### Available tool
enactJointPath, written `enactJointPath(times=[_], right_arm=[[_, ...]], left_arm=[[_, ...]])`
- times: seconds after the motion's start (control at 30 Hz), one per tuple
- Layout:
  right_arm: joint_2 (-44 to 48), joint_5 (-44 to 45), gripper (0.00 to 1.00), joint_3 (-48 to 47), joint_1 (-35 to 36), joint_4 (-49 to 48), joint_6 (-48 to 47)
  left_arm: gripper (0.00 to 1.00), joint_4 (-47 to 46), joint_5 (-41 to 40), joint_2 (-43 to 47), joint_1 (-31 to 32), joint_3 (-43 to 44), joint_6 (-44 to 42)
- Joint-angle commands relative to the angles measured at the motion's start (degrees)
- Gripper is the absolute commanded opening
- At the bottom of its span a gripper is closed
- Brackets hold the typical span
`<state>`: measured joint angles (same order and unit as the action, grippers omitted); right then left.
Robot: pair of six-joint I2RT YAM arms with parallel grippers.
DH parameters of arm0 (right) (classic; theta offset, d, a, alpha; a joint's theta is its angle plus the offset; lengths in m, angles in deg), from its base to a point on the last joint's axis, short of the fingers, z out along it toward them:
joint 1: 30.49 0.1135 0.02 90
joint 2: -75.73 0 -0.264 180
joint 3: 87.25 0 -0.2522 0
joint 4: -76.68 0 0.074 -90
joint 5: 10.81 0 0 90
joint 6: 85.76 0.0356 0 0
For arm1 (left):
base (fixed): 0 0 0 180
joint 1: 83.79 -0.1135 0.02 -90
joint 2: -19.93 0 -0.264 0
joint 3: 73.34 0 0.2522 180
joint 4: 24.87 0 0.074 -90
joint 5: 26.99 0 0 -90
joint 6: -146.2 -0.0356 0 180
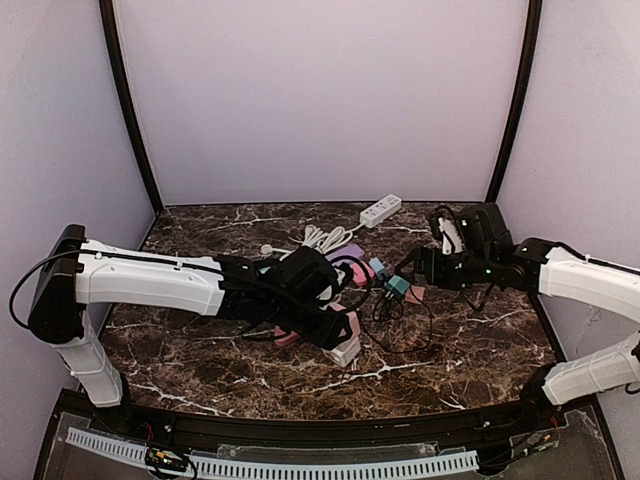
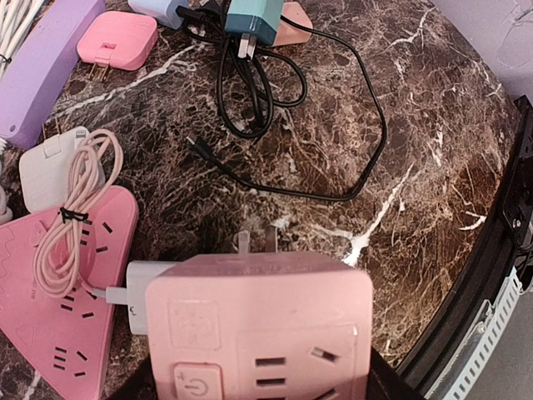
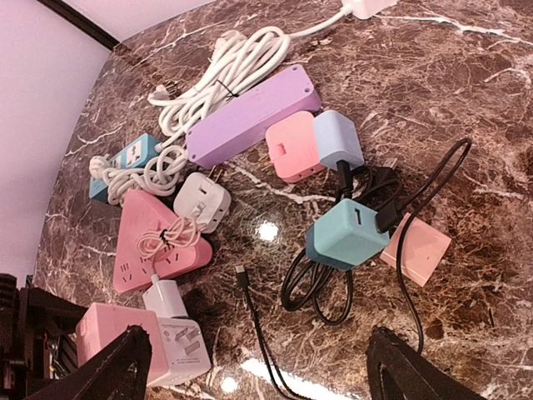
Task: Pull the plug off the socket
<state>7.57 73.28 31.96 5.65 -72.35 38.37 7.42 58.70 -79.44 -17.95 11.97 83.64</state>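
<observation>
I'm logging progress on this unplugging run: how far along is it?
Done: the left fingers clamp the pink cube socket. In hand: the right fingers are open, apart from the socket, holding nothing. Left: the white plug looks seated in the cube's side; it has yet to be gripped and pulled out.

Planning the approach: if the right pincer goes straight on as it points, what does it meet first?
Likely the black cable coiled before the teal charger; right pincer open, depth unclear.
</observation>
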Motion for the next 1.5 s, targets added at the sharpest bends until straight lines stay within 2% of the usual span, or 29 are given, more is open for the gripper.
enactJointPath(times=[0.0,0.13,0.23,0.27,0.33,0.4,0.53,0.67,0.83,1.0,1.2,1.47], right_arm=[[3.89,-1.03,0.89,3.11,1.07,-3.12,-2.03],[6.67,-0.94,0.89,4.83,1.70,-3.27,-2.21],[8.68,-0.48,0.88,5.54,2.93,-3.54,-3.83],[9.60,0.27,0.88,5.73,3.54,-3.51,-4.37],[11.62,0.97,0.88,6.24,5.17,-3.90,-5.98],[13.77,1.28,0.88,6.54,6.12,-3.92,-7.05],[16.20,-0.04,0.89,6.99,8.62,-4.07,-9.39],[15.73,2.25,0.90,6.04,13.81,-3.05,-10.19],[9.91,8.87,0.90,3.26,21.67,-1.27,-7.34],[0.72,15.27,0.90,-0.39,29.66,-1.36,-5.65],[-8.26,16.76,0.91,-3.40,32.79,-2.21,-5.54],[-14.41,18.62,0.91,-5.28,33.50,-3.53,-6.99]], left_arm=[[0.22,1.47,-0.71,-1.06,0.48,0.93,0.12],[0.38,1.35,0.56,-1.53,0.60,0.70,0.41],[0.65,0.88,2.00,-1.15,0.63,0.43,0.42],[0.70,0.17,2.10,-0.42,0.62,-0.07,0.42],[0.90,-1.86,2.66,1.22,0.68,-1.50,0.28],[0.97,-4.63,3.97,3.41,0.61,-3.51,0.04],[0.99,-8.30,8.51,7.89,0.60,-7.23,0.32],[0.99,-7.90,8.12,12.58,-0.01,-10.14,1.39],[0.99,-4.97,7.10,17.44,-3.01,-13.55,4.86],[0.99,-8.23,8.56,19.78,-6.58,-18.97,10.08],[0.99,-12.17,9.55,21.49,-7.83,-23.17,13.19],[0.99,-13.91,8.58,22.53,-8.27,-24.99,14.77]])
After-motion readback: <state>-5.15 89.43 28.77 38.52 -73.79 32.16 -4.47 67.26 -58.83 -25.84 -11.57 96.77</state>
